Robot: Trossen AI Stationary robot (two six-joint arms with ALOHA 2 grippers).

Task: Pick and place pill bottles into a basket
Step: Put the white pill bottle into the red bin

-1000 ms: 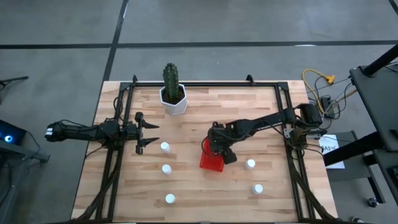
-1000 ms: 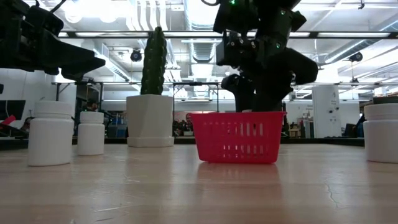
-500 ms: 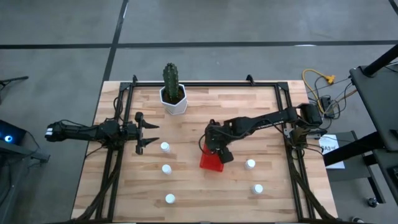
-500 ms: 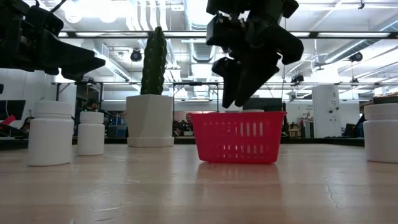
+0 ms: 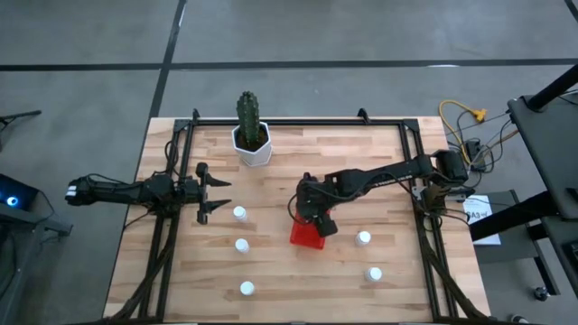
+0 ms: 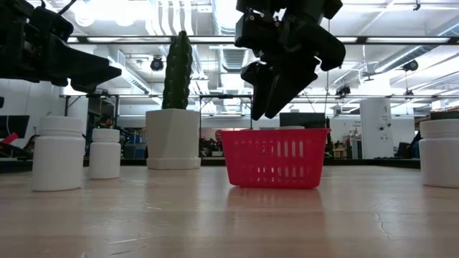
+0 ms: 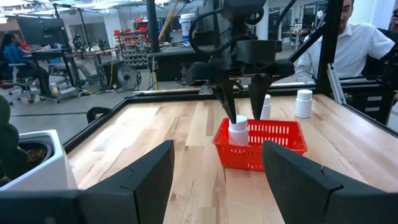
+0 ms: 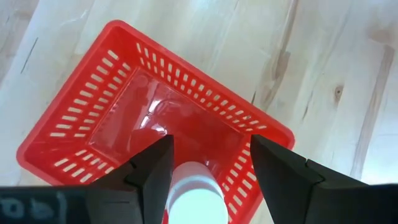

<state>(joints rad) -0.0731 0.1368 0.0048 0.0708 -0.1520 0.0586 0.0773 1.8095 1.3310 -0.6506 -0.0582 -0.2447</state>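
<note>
The red basket (image 5: 305,236) stands mid-table. One white pill bottle (image 7: 238,132) stands upright on its base inside the basket, and its cap shows in the right wrist view (image 8: 196,200). My right gripper (image 7: 242,114) hangs open just above this bottle, fingers pointing down, one on either side of the cap and apart from it. It also shows in the left wrist view. My left gripper (image 5: 215,191) waits open at the table's left. Three bottles (image 5: 239,213) (image 5: 242,245) (image 5: 247,288) stand left of the basket and two bottles (image 5: 363,238) (image 5: 375,273) stand right of it.
A white pot with a cactus (image 5: 252,143) stands at the far side, left of centre. A black frame (image 5: 172,226) runs along the table's edges. People show in the room beyond the table (image 7: 348,43).
My right gripper has risen out of the basket, clear above its rim, and gone slightly toward the table's left. The bottle stays standing in the basket.
</note>
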